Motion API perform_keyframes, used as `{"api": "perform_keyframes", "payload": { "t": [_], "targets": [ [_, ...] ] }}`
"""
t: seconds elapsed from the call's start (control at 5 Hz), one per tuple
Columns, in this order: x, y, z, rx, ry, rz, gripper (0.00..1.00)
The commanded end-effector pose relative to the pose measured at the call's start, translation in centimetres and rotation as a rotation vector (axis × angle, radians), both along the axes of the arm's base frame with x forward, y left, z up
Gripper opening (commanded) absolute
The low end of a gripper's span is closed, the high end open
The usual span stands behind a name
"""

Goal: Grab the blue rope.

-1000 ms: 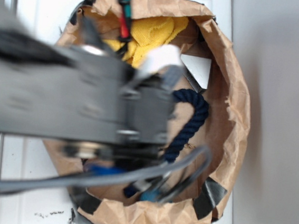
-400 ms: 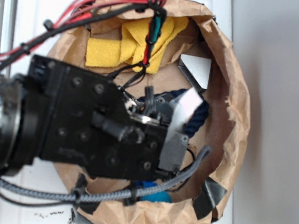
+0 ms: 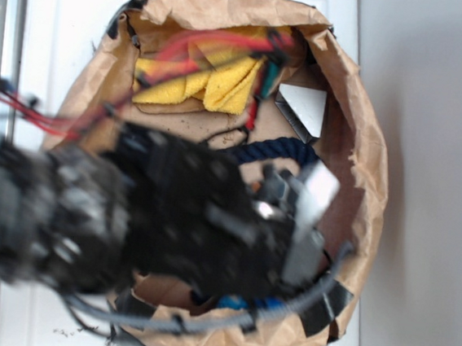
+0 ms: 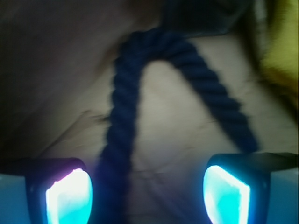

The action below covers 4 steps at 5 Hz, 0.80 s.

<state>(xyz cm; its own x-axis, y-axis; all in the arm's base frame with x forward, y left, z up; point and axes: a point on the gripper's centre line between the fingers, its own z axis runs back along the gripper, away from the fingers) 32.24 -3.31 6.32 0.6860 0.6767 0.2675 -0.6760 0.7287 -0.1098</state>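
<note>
You are in the approach step: in the wrist view the claw (image 4: 147,191) hangs released, its lit fingertips (image 4: 69,196) spread at lower left and lower right. The blue rope (image 4: 124,107) arches up the frame's centre, one leg running between them. Next, descend and clench.

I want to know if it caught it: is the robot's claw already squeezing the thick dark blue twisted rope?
No. In the wrist view the gripper is wide open, and the thick dark blue twisted rope lies between its glowing fingertips, unpinched.
</note>
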Motion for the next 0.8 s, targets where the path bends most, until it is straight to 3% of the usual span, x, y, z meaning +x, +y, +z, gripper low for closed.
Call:
{"api": "perform_keyframes", "payload": {
  "t": [0.0, 0.2, 0.6],
  "targets": [
    [1.5, -3.0, 0.8, -0.045, 0.008, 0.03, 1.0],
    [2.3, -3.7, -0.3, -0.054, 0.024, 0.031, 1.0],
    [1.7, -4.3, -3.7, 0.009, 0.033, -0.008, 1.0]
  ]
}}
